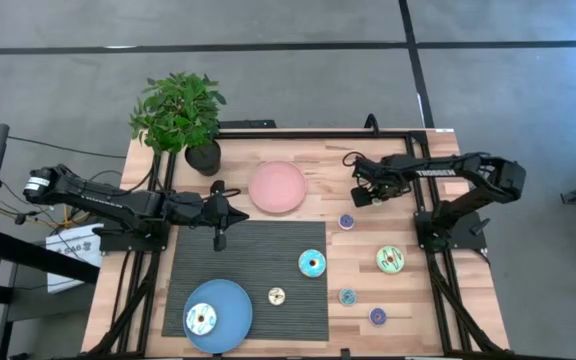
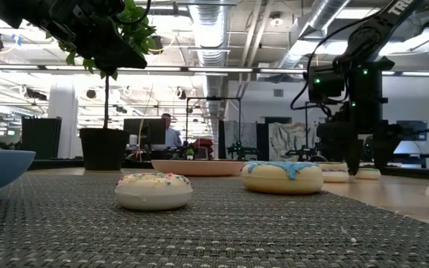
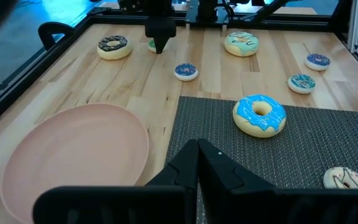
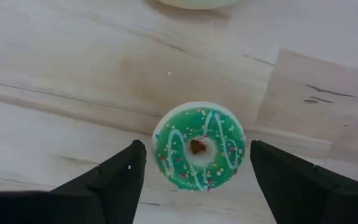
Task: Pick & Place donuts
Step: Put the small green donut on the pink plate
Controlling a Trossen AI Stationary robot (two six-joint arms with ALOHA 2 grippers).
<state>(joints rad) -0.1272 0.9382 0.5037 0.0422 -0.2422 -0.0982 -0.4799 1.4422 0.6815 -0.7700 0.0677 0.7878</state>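
A small green-iced donut (image 4: 199, 147) lies flat on the bare wood. My right gripper (image 4: 197, 147) points down over it, open, with one finger on each side of the ring and a gap to both. In the high view this gripper (image 1: 361, 197) hides the donut. A brown donut (image 3: 113, 46) lies close by. My left gripper (image 3: 197, 152) is shut and empty, held above the mat's far edge beside the pink plate (image 1: 277, 187). On the dark mat (image 1: 238, 250) lie a teal donut (image 1: 312, 263) and a cream one (image 1: 276, 296).
On the wood to the right of the mat lie a pale green donut (image 1: 390, 260), a blue-purple one (image 1: 347, 221) and two more small ones (image 1: 347, 296) (image 1: 378, 316). The blue plate (image 1: 230, 300) at the near left carries one donut (image 1: 202, 319). A potted plant (image 1: 180, 115) stands at the far left.
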